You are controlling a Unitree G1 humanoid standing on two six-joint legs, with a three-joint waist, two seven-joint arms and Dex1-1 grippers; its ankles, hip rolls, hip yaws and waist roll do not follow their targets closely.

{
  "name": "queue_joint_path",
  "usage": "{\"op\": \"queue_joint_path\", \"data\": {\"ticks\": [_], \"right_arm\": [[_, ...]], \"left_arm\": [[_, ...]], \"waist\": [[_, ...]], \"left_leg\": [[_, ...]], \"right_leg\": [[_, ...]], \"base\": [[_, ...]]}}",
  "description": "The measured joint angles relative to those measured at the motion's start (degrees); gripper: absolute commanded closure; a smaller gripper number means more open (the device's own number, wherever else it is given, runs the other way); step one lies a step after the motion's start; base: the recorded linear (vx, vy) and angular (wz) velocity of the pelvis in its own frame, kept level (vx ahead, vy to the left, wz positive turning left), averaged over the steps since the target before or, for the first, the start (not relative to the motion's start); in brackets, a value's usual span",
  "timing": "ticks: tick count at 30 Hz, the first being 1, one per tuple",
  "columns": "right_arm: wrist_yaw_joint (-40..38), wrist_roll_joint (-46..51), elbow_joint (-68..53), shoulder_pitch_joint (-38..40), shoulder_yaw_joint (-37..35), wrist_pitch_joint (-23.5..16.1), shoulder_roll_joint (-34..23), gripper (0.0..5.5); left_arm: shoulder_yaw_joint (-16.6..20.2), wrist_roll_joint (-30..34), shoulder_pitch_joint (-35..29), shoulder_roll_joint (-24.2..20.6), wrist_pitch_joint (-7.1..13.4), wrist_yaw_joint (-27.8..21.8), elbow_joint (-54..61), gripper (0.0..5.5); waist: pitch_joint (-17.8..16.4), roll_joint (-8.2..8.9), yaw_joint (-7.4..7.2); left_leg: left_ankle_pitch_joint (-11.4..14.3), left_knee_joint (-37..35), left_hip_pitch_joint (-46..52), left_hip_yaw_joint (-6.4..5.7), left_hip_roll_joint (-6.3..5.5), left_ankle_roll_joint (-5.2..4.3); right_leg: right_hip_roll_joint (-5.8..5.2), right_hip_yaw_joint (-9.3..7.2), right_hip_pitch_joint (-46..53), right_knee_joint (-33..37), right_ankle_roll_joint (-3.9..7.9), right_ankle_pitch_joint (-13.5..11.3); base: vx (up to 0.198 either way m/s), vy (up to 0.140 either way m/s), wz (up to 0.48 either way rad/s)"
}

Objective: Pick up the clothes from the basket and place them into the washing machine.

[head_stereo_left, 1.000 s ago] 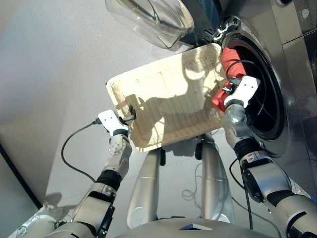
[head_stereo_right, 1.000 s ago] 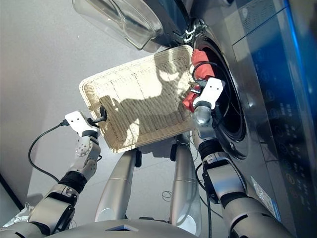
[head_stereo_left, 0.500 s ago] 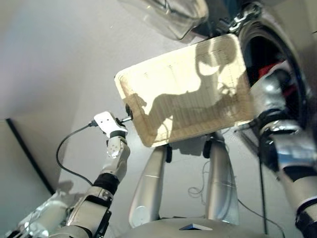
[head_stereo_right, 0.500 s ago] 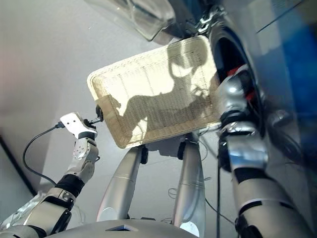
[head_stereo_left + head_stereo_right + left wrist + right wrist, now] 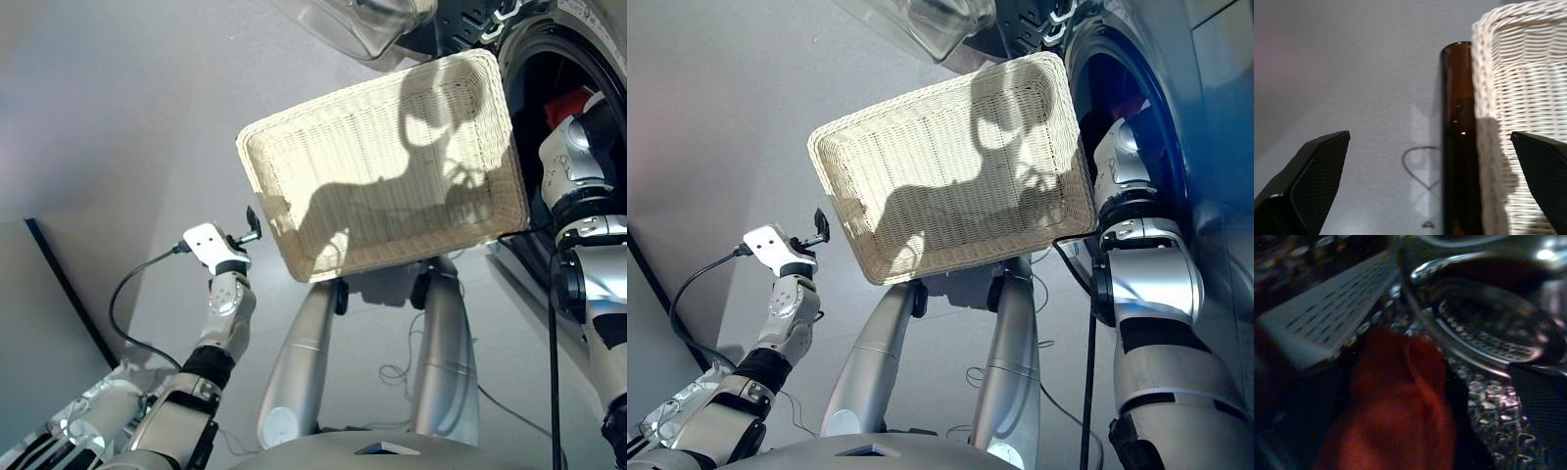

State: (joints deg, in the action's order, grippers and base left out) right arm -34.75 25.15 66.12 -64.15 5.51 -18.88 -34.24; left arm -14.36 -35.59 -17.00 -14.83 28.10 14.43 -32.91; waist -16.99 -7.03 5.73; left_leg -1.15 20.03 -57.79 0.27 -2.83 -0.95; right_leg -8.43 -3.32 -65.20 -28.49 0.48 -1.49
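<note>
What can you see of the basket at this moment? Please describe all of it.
The basket is a shallow rectangular tray of cream woven wicker with a low rim. No cloth lies in it; only shadows fall across its floor. It sits raised on a stand with a dark brown post, one short end close to the washing machine opening. The open left gripper is beside its other end, not touching it.

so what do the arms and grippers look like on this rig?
Both arms are silver-grey metal segments joined by black collars. The left arm ends in a white block at the wrist, with a black cable looping out of it, and its left gripper has two black fingers with a fine mesh texture. The right arm has a rounded silver wrist and a black cable running alongside.
</note>
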Motion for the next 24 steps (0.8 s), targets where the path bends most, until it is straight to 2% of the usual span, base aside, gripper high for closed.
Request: {"op": "queue_joint_path", "data": {"ticks": [7,11,17,21,22,24], "right_arm": [[15.0,5.7,-0.8,8.2,5.5,-0.2,6.9,0.0],[21.0,9.6,-2.1,11.0,6.3,-0.3,10.4,0.0],[25.4,11.2,-4.1,16.2,8.1,-0.3,13.5,0.0],[27.7,11.2,-4.8,23.1,8.5,-0.3,17.9,0.0],[28.1,11.2,-5.1,25.4,8.7,-0.3,18.8,0.0],[28.7,11.2,-5.3,28.9,8.5,-0.3,20.0,0.0]], "left_arm": [[1.3,-1.5,-0.1,-0.3,-1.4,-5.0,-4.1,0.0],[1.7,-1.6,0.0,0.1,-2.2,-6.9,-6.2,0.0],[2.3,-1.5,-0.1,0.7,-2.6,-8.6,-12.6,0.0],[2.5,-0.2,1.4,0.9,-3.5,-9.0,-16.7,0.0],[2.4,0.4,1.5,1.2,-3.6,-9.5,-18.1,0.0],[2.5,2.0,1.7,1.6,-3.7,-9.7,-19.3,0.0]], "waist": [[-0.7,1.33,-3.1],[-0.6,1.53,-2.8],[-0.2,2.44,-2.73],[1.1,4.86,-2.64],[1.3,5.16,-2.65],[1.5,5.6,-2.7]], "left_leg": [[0.3,-0.9,4.6,-0.31,0.69,0.02],[0.4,-1.2,6.2,-0.5,1.23,-0.17],[0.1,-3.5,11.1,-1.84,1.77,-0.56],[-0.1,-6.9,17.9,-2.0,2.2,-0.8],[-0.4,-7.9,20.1,-2.13,2.2,-0.75],[-0.5,-9.2,23.1,-2.56,2.19,-0.59]], "right_leg": [[0.72,-0.85,5.3,2.1,0.06,-0.2],[1.06,-1.24,7.4,2.9,0.23,-0.1],[1.53,-2.75,12.9,5.4,-0.02,-0.2],[1.92,-3.13,19.1,7.7,-0.25,-0.1],[1.92,-3.92,21.4,8.5,-0.26,-0.1],[1.73,-4.42,24.6,9.5,-0.13,0.2]], "base": [[0.0,0.0,0.0],[0.0,0.0,0.0],[0.0,0.0,0.0],[0.031,0.003,-0.027],[0.0,0.0,0.0],[0.04,0.013,0.044]]}}
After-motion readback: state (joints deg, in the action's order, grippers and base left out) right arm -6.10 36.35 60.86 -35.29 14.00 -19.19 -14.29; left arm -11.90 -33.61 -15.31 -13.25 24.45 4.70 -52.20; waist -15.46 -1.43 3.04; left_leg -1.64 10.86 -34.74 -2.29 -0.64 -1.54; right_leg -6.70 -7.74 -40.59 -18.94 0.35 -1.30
